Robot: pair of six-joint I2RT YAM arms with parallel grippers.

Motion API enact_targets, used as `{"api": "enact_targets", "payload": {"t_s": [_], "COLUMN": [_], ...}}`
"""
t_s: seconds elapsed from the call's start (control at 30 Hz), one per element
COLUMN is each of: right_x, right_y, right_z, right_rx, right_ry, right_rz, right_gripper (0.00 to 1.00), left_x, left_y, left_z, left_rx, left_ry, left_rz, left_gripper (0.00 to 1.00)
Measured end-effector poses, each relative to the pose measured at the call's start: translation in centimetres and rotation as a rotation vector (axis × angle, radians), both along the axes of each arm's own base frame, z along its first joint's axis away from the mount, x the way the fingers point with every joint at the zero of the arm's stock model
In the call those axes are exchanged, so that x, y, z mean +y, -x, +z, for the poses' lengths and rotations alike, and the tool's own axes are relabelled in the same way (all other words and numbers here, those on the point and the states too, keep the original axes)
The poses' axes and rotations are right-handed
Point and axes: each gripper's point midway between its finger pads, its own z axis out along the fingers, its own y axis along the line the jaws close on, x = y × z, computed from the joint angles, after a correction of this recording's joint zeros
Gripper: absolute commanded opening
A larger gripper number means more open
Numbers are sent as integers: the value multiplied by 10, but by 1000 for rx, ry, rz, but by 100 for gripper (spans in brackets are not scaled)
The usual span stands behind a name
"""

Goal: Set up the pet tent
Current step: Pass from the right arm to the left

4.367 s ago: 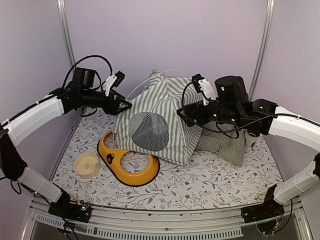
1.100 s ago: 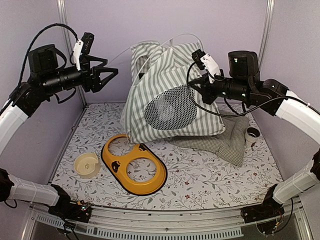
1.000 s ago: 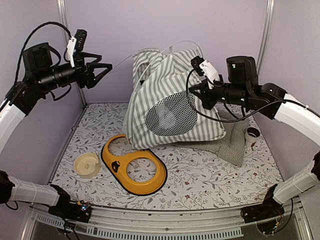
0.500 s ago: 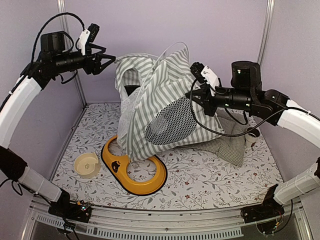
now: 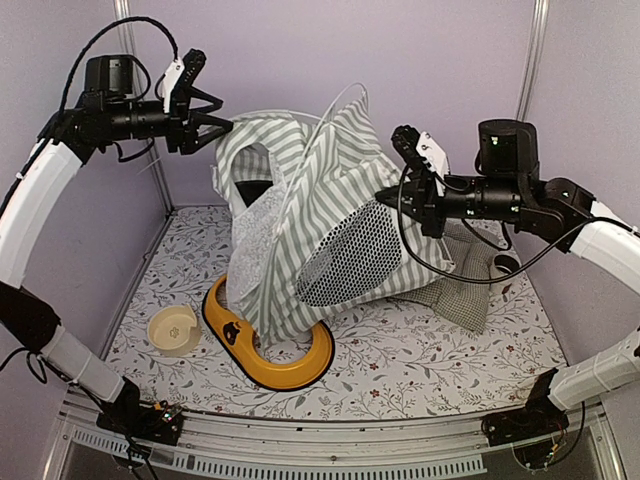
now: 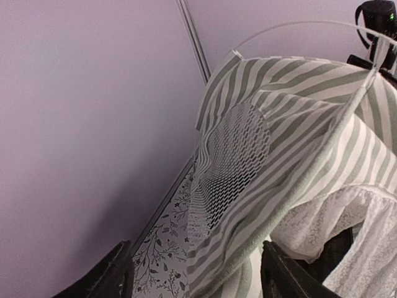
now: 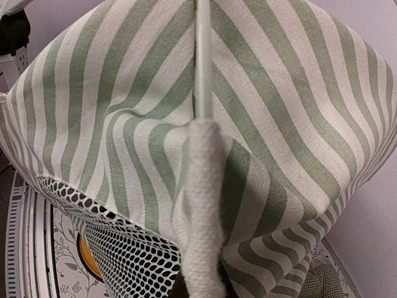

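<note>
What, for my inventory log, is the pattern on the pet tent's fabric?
Green-and-white stripes on the pet tent; clearest in the right wrist view.

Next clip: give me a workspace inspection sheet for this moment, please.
Surface: floral mat, lying flat.
Job's things: tent held up and part-opened, pole running through its sleeve; lower edge hangs over the yellow stand.
Clutter: beige bowl, checked cushion, white cup.
Tools: left tool open at the tent's upper corner, fabric between its fingers; right tool shut on the tent's side.
Cables: black cable loops above the left arm; another hangs under the right wrist, close to the tent.
Surroundings: purple walls, two metal posts; slotted metal rail along the front edge.
</note>
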Motion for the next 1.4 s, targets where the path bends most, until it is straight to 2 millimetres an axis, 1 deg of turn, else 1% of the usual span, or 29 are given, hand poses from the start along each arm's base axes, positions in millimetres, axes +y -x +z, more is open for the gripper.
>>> {"api": "enact_targets", "payload": {"t_s": [0.07,0.2,0.23,0.27,0.33,0.37,0.4,0.43,0.47,0.5,0.57,0.67,0.77,0.87,1.0,1.07,1.23,1.33,1.4], "right_x": [-1,-2,-3,-3,-5,-6,-7,-9,-10,-13,-17,-23,-31,-42,-59,-66,-83,-93,-98], "right_y": [2,5,5,5,7,7,6,4,2,-2,-7,-16,-28,-43,-62,-66,-71,-72,-71], "right_z": [1,3,4,4,4,4,4,5,7,8,10,15,21,30,44,53,87,105,112], "right_rx": [3,4,4,3,3,3,2,-3,-7,-10,-10,-30,-38,-56,-77,-86,-113,-120,-118], "right_ry": [5,10,10,10,17,19,19,18,15,13,8,3,-8,-21,-56,-81,-175,-239,-279], "right_rz": [6,12,12,12,12,9,1,-13,-30,-50,-88,-148,-234,-340,-494,-540,-642,-691,-713], "right_gripper": [0,0,0,0,2,7,14,22,36,46,63,80,93,100,99,99,99,99,99], "left_x": [-3,-11,-15,-17,-21,-22,-24,-25,-28,-29,-30,-29,-28,-28,-23,-23,-26,-33,-38], "left_y": [3,7,9,10,12,13,14,14,16,16,13,5,-4,-9,-13,-17,-29,-40,-47], "left_z": [-6,-21,-24,-25,-26,-27,-27,-29,-32,-35,-46,-62,-70,-67,-52,-43,-25,-14,-12], "left_rx": [14,45,45,48,49,47,43,38,39,46,70,108,130,121,77,53,10,-9,-10], "left_ry": [-8,-27,-35,-37,-41,-45,-47,-53,-58,-62,-67,-68,-43,2,71,101,165,206,223], "left_rz": [-19,-53,-63,-70,-77,-80,-85,-92,-100,-102,-92,-55,-14,23,96,124,212,268,296], "left_gripper": [63,47,41,33,10,3,0,0,0,0,0,0,0,0,0,0,0,0,0]}}
